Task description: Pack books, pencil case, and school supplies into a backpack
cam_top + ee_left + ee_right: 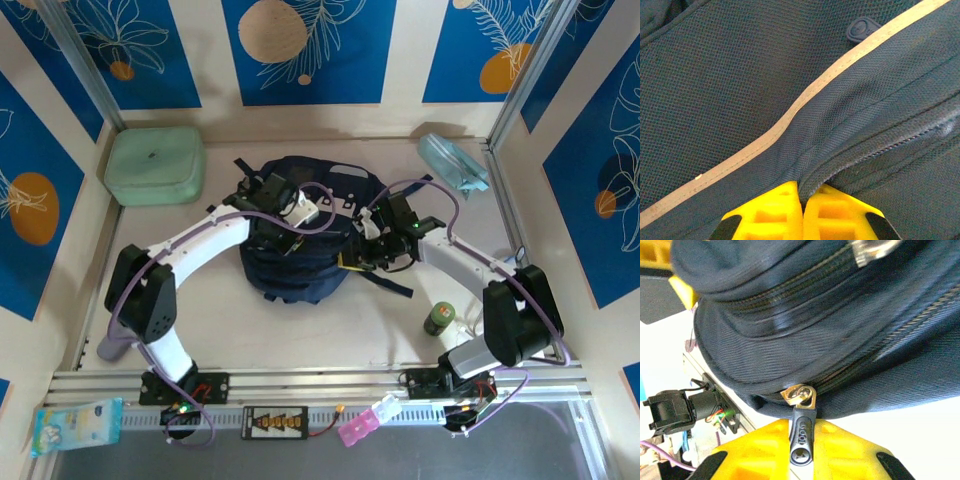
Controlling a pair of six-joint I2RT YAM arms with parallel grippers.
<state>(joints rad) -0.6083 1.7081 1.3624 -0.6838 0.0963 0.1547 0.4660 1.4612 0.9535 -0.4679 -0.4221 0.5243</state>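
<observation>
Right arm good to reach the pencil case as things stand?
Probably not yet: the right gripper is shut on the backpack zipper pull. Once released, the way to the pencil case looks open.

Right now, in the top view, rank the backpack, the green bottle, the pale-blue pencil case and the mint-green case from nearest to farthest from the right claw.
1. backpack, centre; the right claw grips its zipper pull.
2. green bottle, near right, and pencil case, far right: too close to call.
3. mint-green case, far left.
</observation>
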